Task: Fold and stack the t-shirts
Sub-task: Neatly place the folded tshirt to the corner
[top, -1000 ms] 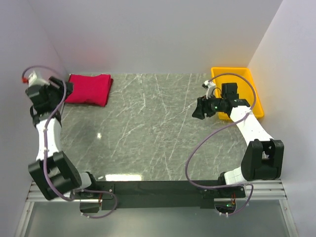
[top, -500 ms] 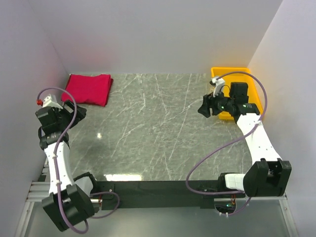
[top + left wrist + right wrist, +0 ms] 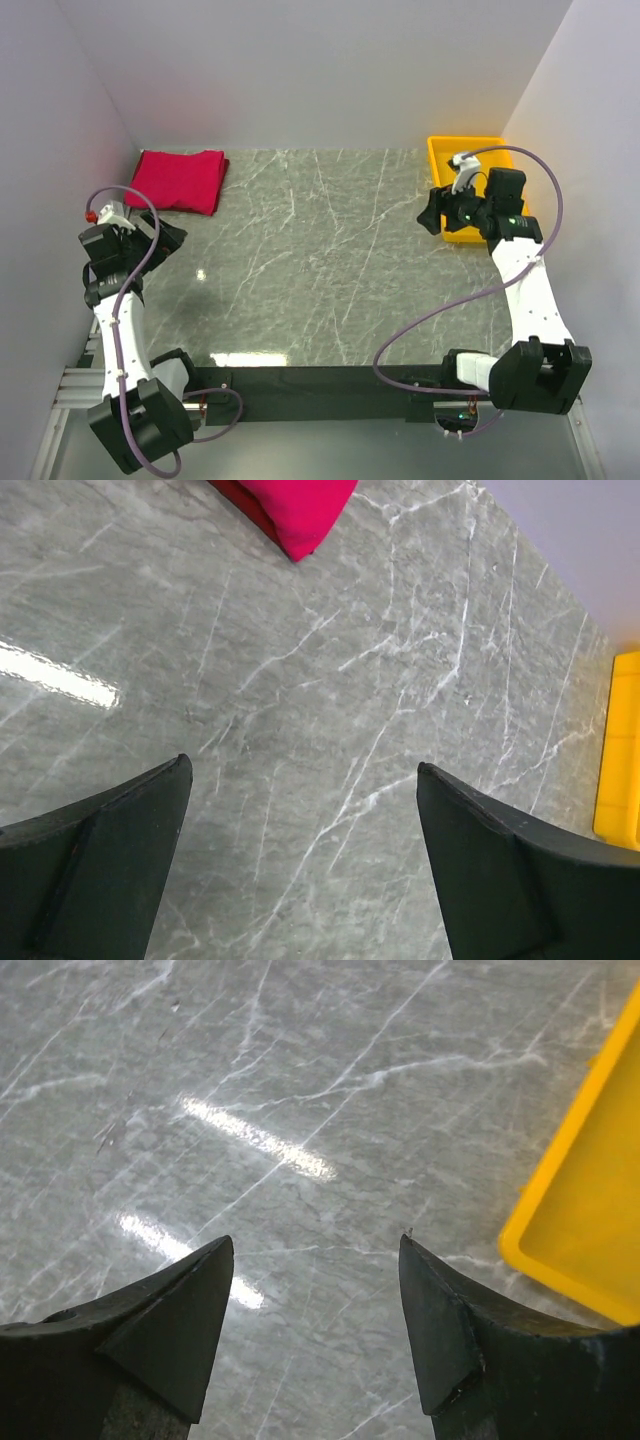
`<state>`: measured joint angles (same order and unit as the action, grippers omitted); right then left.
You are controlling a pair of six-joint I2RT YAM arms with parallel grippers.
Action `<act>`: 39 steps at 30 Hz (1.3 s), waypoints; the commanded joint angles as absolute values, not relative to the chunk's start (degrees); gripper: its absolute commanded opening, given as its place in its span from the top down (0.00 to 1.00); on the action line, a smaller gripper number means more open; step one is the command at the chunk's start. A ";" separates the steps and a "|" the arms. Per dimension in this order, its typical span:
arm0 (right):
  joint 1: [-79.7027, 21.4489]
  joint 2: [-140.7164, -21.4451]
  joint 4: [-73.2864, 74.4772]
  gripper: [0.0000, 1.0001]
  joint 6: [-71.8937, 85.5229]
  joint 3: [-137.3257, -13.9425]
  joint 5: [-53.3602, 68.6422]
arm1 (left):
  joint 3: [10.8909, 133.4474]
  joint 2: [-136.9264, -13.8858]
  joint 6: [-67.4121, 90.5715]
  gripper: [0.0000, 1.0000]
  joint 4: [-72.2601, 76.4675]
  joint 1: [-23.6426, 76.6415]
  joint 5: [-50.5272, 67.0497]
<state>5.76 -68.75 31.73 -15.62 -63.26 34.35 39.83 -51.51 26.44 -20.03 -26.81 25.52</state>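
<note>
The t-shirts [image 3: 180, 180] lie as one folded red pile at the table's back left corner. In the left wrist view a bright crimson corner [image 3: 300, 510] shows at the top edge, with a darker red layer [image 3: 238, 494] under it. My left gripper [image 3: 170, 238] hangs open near the left wall, in front of the pile and apart from it. Only grey table shows between its fingers, and the same gripper [image 3: 302, 766] appears in its wrist view. My right gripper [image 3: 430, 210] is open and holds nothing, just left of the yellow tray, and its wrist view shows table and the tray's corner.
A yellow plastic tray [image 3: 436, 165] stands at the back right, partly under my right arm. Its corner [image 3: 580, 1200] shows in the right wrist view and its edge [image 3: 622, 750] in the left wrist view. White walls close the left, back and right sides. Marbled grey table [image 3: 320, 260] spreads between the arms.
My left arm has drawn back from the shirt pile toward the near side, its jaws spreading wider. My right arm has swung back and right toward the tray.
</note>
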 commanded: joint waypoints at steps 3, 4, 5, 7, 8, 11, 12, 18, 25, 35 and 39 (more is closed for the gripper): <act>8.70 -63.99 28.21 0.26 -11.08 -61.52 32.35 | 41.57 -50.71 27.68 0.01 -20.30 -25.67 27.16; 8.88 -63.81 28.04 0.25 -10.81 -61.44 32.26 | 41.57 -50.80 27.86 0.01 -20.30 -25.49 27.33; 9.31 -63.46 27.52 0.22 -9.42 -61.26 31.82 | 41.57 -50.80 27.95 0.00 -20.30 -25.40 27.07; 10.19 -63.54 26.90 0.11 -7.92 -61.00 31.38 | 42.36 -50.80 27.60 0.01 -21.00 -24.88 26.55; 10.37 -63.98 26.46 0.10 -6.17 -60.74 29.81 | 42.71 -50.89 26.90 0.01 -21.35 -24.53 25.59; 11.07 -66.08 27.06 0.09 -4.14 -60.99 29.09 | 44.47 -50.98 25.06 0.01 -22.76 -23.38 22.52; 11.42 -66.62 27.24 0.09 -3.87 -61.08 29.18 | 45.43 -50.98 24.61 0.01 -23.29 -22.77 21.72; 13.36 -65.13 23.91 0.09 -1.76 -59.07 28.14 | 47.20 -51.33 22.59 0.00 -24.00 -21.62 17.84; 13.36 -61.53 20.92 0.08 -0.09 -56.78 21.55 | 47.29 -51.59 22.06 0.01 -23.12 -21.45 18.37; 13.36 -60.47 21.36 0.09 -1.14 -55.72 18.72 | 46.58 -51.33 21.80 0.01 -22.15 -21.45 18.72; 13.36 -60.47 20.04 0.01 -0.97 -55.37 18.19 | 46.41 -51.15 22.15 0.00 -21.88 -21.45 18.55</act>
